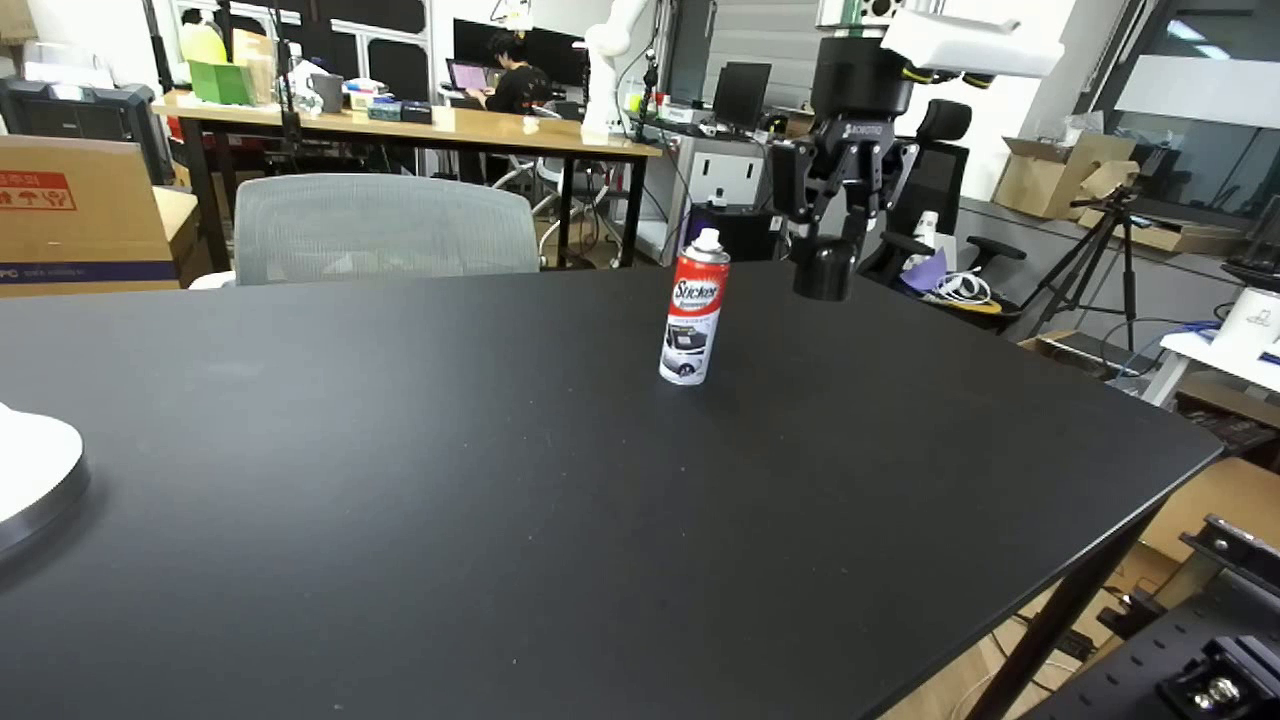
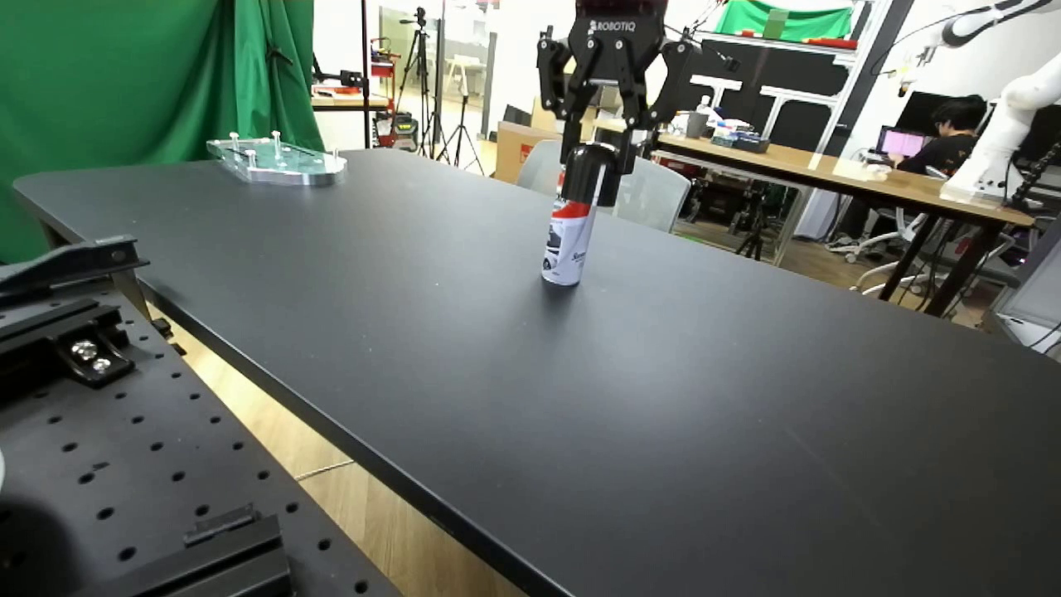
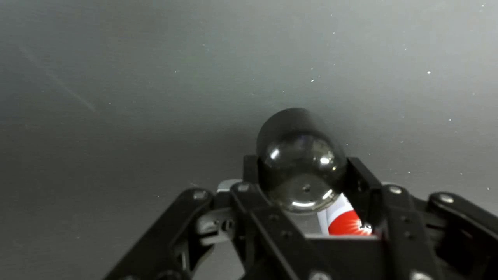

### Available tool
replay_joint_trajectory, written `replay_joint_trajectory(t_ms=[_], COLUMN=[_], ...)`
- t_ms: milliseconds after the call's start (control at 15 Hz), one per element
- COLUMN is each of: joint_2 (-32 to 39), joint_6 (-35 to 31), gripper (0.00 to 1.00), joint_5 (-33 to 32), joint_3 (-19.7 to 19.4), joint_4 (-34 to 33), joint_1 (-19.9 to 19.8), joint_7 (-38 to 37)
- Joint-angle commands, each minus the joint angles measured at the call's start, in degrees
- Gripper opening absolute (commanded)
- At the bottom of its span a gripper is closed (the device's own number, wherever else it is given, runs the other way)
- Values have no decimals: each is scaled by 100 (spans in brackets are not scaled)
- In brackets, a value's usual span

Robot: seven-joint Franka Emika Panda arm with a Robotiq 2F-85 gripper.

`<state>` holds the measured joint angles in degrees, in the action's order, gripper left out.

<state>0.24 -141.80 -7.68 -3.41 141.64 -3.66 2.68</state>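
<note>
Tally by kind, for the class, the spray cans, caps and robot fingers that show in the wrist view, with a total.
Fingers: 2, one on each side of the cap
Black cap: 1, held between them
Spray can: 1, partly hidden
Total: 4

The spray can [image 1: 692,318] is red and white, with dark pictures on the white. The cap [image 1: 826,272] and the gripper [image 3: 303,170] are black. The table [image 1: 420,450] is black with tiny white specks.
</note>
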Motion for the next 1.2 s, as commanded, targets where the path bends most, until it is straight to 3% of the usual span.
replay_joint_trajectory(t_ms=[0,400,1133], joint_2=[82,1033,2276], joint_6=[-128,-486,-2131], gripper=[32,32,32], joint_5=[-193,262,610], joint_3=[-1,-6,122], joint_4=[-16,-357,-720], joint_1=[12,-57,-229], joint_7=[-125,478,689])
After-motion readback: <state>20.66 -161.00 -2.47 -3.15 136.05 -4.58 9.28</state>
